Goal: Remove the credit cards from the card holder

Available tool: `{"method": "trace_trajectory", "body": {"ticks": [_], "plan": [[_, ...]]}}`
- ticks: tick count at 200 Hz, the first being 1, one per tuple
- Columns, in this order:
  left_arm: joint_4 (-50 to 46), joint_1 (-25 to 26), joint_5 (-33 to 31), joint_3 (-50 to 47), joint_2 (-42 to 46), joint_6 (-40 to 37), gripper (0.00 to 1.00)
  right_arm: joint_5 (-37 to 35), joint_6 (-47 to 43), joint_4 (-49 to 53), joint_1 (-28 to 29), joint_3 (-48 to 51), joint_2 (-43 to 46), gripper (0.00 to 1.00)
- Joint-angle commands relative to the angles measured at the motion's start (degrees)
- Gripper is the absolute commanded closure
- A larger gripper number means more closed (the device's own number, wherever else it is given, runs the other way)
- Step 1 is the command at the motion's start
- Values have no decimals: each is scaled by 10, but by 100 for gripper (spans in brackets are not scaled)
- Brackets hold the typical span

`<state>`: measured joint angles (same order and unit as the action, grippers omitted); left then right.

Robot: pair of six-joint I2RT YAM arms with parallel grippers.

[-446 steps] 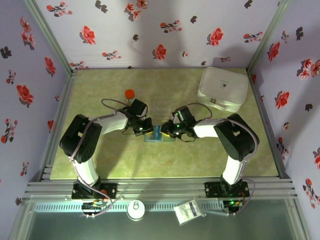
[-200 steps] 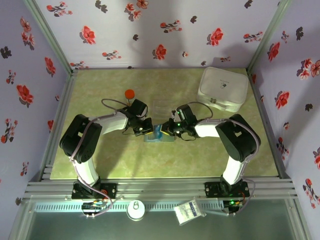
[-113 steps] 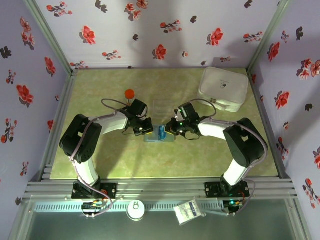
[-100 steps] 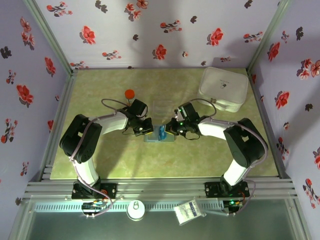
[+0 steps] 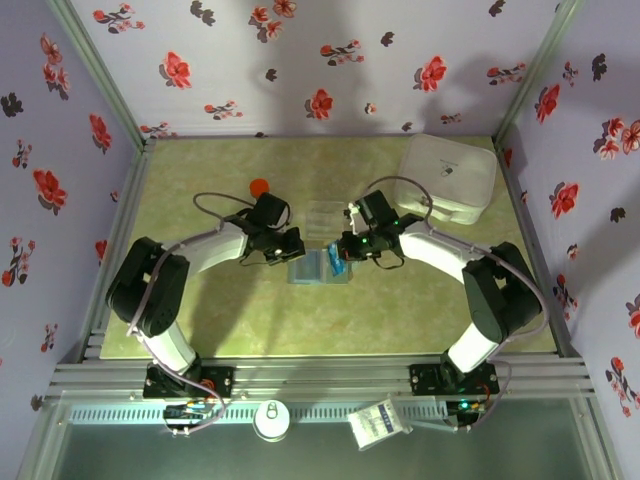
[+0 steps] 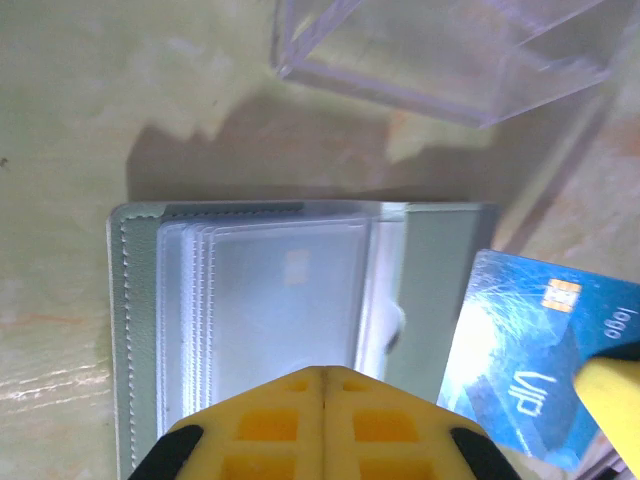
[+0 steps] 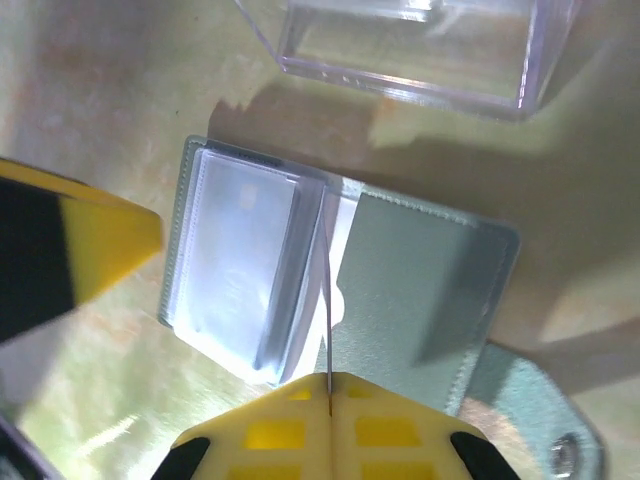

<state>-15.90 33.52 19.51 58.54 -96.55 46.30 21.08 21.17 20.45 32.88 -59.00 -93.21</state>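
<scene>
The grey-blue card holder (image 5: pixel 312 271) lies open and flat on the table between my two grippers. Its clear sleeves (image 6: pixel 262 300) face up on the left panel, and the plain right panel (image 7: pixel 425 290) is bare. My right gripper (image 7: pixel 329 382) is shut on a light blue credit card (image 6: pixel 520 370), which is seen edge-on (image 7: pixel 326 300) above the holder's fold and is free of the sleeves. In the top view that card (image 5: pixel 335 261) hangs at the right gripper (image 5: pixel 342 250). My left gripper (image 6: pixel 322 372) is shut and empty, with its tips over the sleeves (image 5: pixel 296 251).
A clear plastic box (image 5: pixel 322 215) stands just behind the holder (image 6: pixel 450 50). A large white lidded container (image 5: pixel 447 177) sits at the back right. An orange-capped bottle (image 5: pixel 259 187) stands behind the left arm. Floral walls enclose the table on three sides.
The right gripper has pulled the blue card up and back out of the holder. The left gripper has risen a little, still over the holder's sleeves.
</scene>
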Motion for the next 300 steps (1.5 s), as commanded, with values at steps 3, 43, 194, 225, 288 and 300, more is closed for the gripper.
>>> {"method": "trace_trajectory", "body": {"ticks": [3, 43, 194, 225, 288, 300], "plan": [[-7, -13, -7, -23, 37, -9, 93, -72, -153, 116, -3, -61, -9, 94], [-13, -33, -10, -61, 86, -10, 92, -95, -319, 208, -3, -167, -63, 96], [-44, -73, -15, -133, 166, -18, 91, -85, -691, 500, 1, -622, -334, 100], [-45, -82, -15, -142, 175, -20, 91, -79, -707, 539, 1, -711, -387, 100], [-56, -105, -6, -134, 171, -36, 91, -65, -734, 561, 1, -771, -440, 100], [-55, -110, -5, -137, 170, -38, 91, -60, -736, 568, 2, -774, -446, 100]]}}
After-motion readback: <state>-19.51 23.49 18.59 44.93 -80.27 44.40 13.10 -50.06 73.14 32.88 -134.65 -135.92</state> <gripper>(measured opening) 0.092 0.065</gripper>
